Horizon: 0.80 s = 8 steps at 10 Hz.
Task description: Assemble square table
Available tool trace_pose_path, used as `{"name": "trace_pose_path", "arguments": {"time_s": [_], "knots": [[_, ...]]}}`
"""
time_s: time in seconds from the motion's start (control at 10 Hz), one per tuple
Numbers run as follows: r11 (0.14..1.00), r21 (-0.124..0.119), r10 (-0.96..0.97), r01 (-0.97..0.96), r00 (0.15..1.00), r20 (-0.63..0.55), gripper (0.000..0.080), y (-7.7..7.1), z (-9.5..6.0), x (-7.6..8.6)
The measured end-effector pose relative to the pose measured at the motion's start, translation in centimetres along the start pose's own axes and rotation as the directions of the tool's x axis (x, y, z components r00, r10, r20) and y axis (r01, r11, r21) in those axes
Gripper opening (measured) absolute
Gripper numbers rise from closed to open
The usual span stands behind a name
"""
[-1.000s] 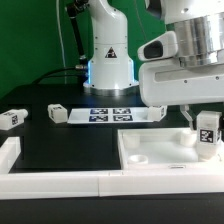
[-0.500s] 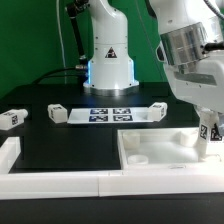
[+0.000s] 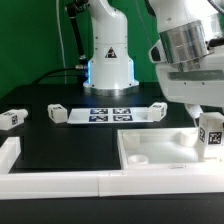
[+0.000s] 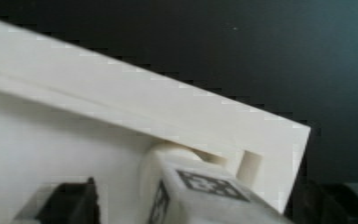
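One blocky leg (image 3: 211, 138) is standing at the square slab's (image 3: 165, 152) corner on the exterior view's right, likely light and rigid, best pinched across its flat sides, while the gripper (image 4: 208, 202) is hanging spread apart around it.

slab (image 3: 150, 150) plain white. one leg (image 3: 211, 138) white, black-and-white square tag; other legs (image 3: 12, 118) same white, same tags. surface (image 3: 70, 140) black. marker board (image 3: 110, 114) white with black tag squares. rails (image 3: 60, 182) white. arm (image 3: 185, 45) white and grey; base (image 3: 110, 60) white, black triangle mark, blue glow. backdrop (image 3: 30, 40) green.
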State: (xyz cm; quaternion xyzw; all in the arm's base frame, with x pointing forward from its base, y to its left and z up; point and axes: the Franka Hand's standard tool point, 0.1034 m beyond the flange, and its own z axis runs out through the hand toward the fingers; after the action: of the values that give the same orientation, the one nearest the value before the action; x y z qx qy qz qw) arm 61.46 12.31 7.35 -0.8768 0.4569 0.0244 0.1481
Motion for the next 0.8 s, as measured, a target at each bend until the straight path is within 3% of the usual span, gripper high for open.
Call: {"name": "trace_pose_path", "arguments": {"time_s": [0.1, 0.5, 0.7, 0.8], "knots": [[0.990, -0.020, -0.142, 0.142, 0.990, 0.001, 0.0627, -0.06, -0.13, 0.08], [0.915, -0.020, -0.403, 0.403, 0.915, 0.004, 0.0649, 0.06, -0.06, 0.25], [0.691, -0.092, -0.719, 0.717, 0.695, 0.020, 0.0649, -0.21, 0.21, 0.74], [0.670, -0.096, -0.738, 0.736, 0.675, 0.023, 0.0649, -0.33, 0.40, 0.51]]}}
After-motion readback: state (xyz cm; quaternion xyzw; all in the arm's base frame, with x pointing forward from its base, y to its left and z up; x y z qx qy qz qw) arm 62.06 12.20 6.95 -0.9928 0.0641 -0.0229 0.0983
